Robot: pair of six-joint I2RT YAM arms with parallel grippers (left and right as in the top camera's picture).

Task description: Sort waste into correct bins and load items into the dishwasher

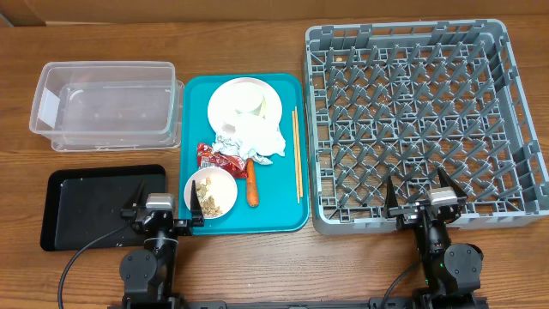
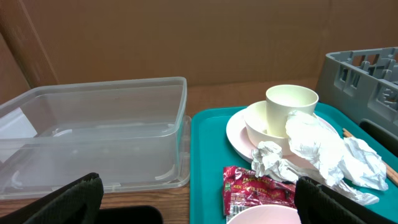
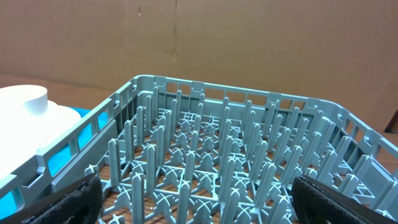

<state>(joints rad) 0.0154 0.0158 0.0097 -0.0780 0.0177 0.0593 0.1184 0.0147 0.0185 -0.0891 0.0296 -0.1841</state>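
1. Both sets of jaws stand wide and empty: left gripper [image 1: 167, 199] and right gripper [image 1: 418, 184] hang at the bench's near edge.
2. Pinch a high fold of the soft crumpled napkins [image 1: 253, 136] mid-bench and lift slowly; they seem to lean on the smooth cup [image 2: 291, 102].
3. Clear rigid tub [image 1: 103, 103] sits in the far-left corner, matte black tray [image 1: 86, 202] near-left, and pegged grey rack [image 1: 412, 112] along the right edge.

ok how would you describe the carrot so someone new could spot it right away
Find the teal tray in the middle of the table. On its half nearest the robot, the carrot lies between the bowl of scraps and the chopsticks. It is the only orange thing there.
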